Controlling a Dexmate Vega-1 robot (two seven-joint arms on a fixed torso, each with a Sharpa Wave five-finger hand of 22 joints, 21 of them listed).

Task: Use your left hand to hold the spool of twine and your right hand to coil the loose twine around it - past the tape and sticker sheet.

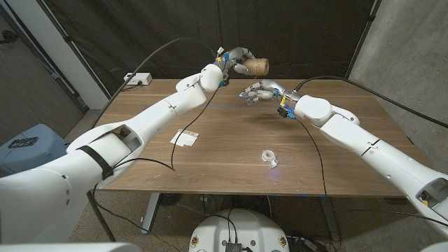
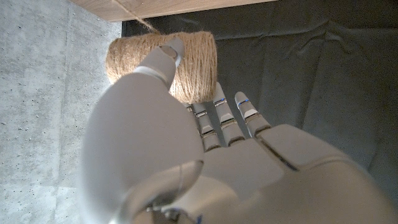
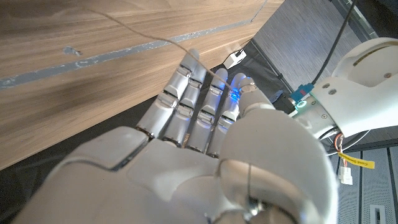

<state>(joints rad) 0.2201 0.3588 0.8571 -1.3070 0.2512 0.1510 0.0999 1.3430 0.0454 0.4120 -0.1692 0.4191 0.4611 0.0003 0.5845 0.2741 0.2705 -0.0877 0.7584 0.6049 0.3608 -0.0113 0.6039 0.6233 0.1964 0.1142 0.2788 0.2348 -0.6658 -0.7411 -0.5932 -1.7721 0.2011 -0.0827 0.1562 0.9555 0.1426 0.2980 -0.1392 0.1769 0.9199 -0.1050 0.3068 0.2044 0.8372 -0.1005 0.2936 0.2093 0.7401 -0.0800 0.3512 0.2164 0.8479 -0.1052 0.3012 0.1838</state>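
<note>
My left hand (image 1: 236,60) holds the spool of twine (image 1: 258,66) up in the air over the table's far edge, fingers wrapped around the tan spool (image 2: 163,65). A thin strand (image 2: 140,18) leaves the spool toward the table. My right hand (image 1: 260,91) hovers just below and in front of the spool, fingers curled together. In the right wrist view the loose twine (image 3: 143,38) runs in a slack curve across the wood to my right hand's fingertips (image 3: 193,65), which pinch it; the pinch itself is hidden.
A clear tape roll (image 1: 269,157) stands near the table's front middle. A white sticker sheet (image 1: 185,138) lies left of centre. A white box (image 1: 138,79) sits at the far left corner. A pale line (image 1: 224,106) crosses the wooden table (image 1: 336,161).
</note>
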